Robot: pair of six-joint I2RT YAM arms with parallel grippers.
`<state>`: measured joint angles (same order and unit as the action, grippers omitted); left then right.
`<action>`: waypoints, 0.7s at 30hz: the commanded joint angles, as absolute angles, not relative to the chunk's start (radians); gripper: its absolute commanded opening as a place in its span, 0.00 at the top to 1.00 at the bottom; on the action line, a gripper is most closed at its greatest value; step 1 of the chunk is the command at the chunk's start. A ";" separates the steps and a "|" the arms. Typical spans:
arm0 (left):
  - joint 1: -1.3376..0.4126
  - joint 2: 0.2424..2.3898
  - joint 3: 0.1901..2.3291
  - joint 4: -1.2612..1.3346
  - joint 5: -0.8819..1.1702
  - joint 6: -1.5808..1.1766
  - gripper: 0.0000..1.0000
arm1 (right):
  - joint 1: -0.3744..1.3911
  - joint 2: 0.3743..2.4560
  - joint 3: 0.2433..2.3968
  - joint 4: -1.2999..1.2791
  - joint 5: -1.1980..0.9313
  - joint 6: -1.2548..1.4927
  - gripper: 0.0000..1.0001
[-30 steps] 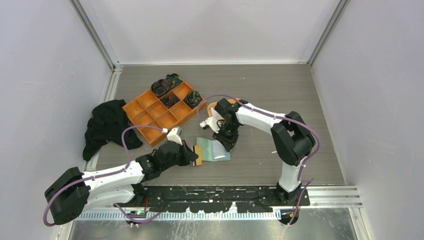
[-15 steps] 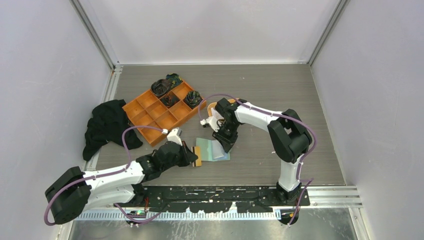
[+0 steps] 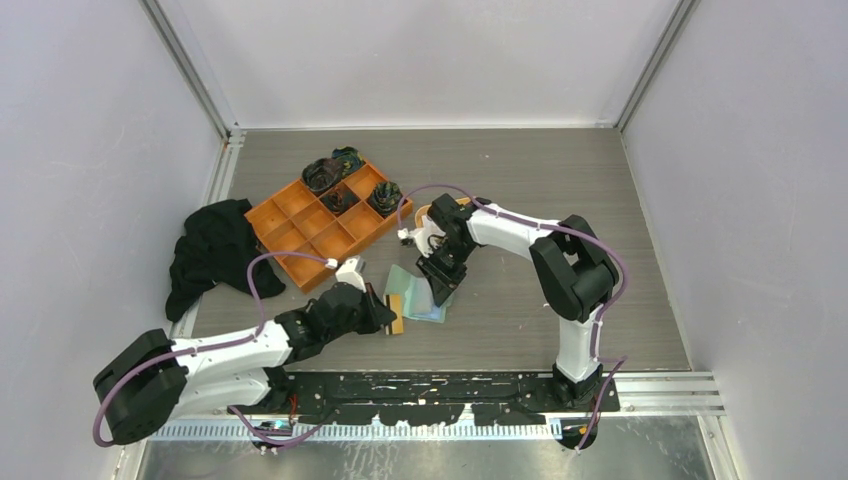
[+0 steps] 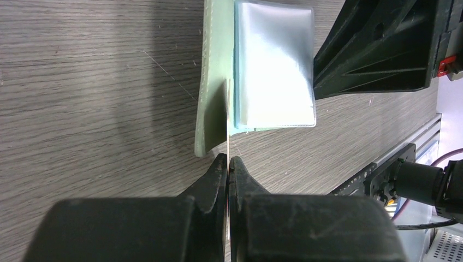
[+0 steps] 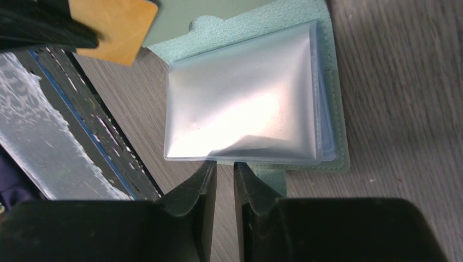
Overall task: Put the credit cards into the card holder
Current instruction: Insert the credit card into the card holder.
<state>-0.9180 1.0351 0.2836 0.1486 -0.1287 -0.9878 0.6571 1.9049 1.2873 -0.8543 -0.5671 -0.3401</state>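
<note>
1. Progress: the insertion is not yet done. One credit card (image 3: 396, 312) is in the left fingers (image 4: 215, 174), which are pressed together on it. The card is outside the pockets (image 5: 245, 103).
2. The card holder (image 3: 418, 297) lies open on the bench (image 3: 520, 180), in the centre of the top view, just right of the card.
3. The right fingers (image 5: 202, 188) stand a little apart at the lower edge of the pockets. Whether they pinch that edge, I cannot tell.
4. Whether some pocket already has a card inside, I also cannot tell, because the plastic is too glossy. I judge that at least this card is left to go in.
5. Direction: in the left wrist view the card is seen edge-on, as a thin line running from the fingers up the frame. Its front end is near the seam between the green cover (image 4: 210, 71) and the pockets.
6. In the right wrist view the holder's long axis runs left to right, with the pockets facing up. The card's tan corner shows in the upper left.
</note>
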 commanded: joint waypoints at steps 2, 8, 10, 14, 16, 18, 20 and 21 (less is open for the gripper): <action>-0.917 1.050 0.293 0.206 -0.134 -0.972 1.00 | 0.653 1.886 1.307 -0.731 -0.648 -0.211 0.75; -0.903 1.067 0.296 0.206 -0.143 -0.954 1.00 | 0.653 1.875 1.289 -0.625 -0.649 -0.120 0.73; -0.890 1.074 0.297 0.207 -0.136 -0.946 1.00 | 0.653 1.879 1.292 -0.599 -0.646 -0.087 0.72; -0.864 1.088 0.297 0.210 -0.116 -0.936 1.00 | 0.653 1.905 1.325 -0.578 -0.646 -0.049 0.72; -0.859 1.087 0.295 0.210 -0.107 -0.934 1.00 | 0.654 1.925 1.340 -0.575 -0.647 -0.034 0.72; -0.858 1.074 0.293 0.206 -0.101 -0.936 1.00 | 0.659 1.943 1.352 -0.567 -0.651 -0.018 0.72; -0.858 1.048 0.293 0.194 -0.091 -0.932 1.00 | 0.668 1.964 1.372 -0.565 -0.654 -0.009 0.72; -0.858 1.020 0.295 0.176 -0.089 -0.929 1.00 | 0.673 1.975 1.385 -0.565 -0.660 -0.006 0.72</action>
